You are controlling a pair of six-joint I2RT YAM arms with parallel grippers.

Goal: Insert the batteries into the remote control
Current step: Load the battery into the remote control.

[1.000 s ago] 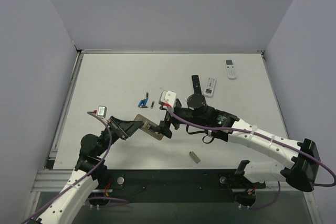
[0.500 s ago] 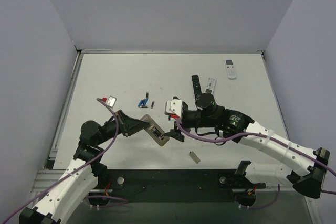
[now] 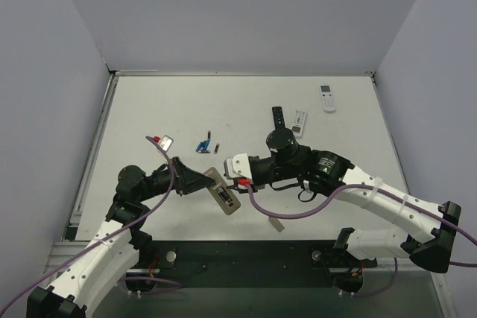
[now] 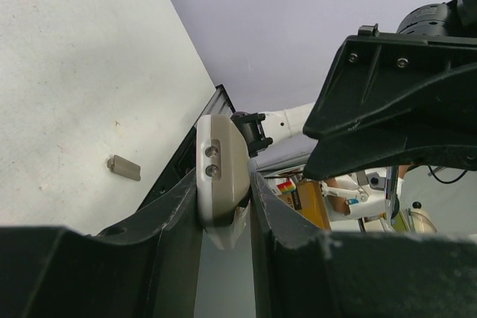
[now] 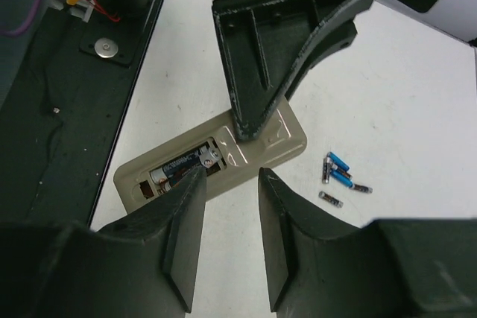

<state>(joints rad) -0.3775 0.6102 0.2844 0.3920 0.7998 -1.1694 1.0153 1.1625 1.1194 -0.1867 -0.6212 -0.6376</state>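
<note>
Between the left fingers (image 4: 168, 243), the remote control (image 4: 221, 173)

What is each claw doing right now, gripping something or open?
Left gripper: closed on the remote control.
Right gripper: open, holding nothing.

No word, number or brand can be read anywhere. The battery (image 5: 182, 165) lying in the recess of the remote control (image 5: 287, 139) carries a band of pale print along its dark wrap (too small and blurred to yield a single letter). In the left wrist view, just right of the remote control, a small box (image 4: 288, 188) with red and yellow patches shows label-like marks, also illegible. The white remotes (image 3: 327, 97) far behind the remote control are too small to read.
</note>
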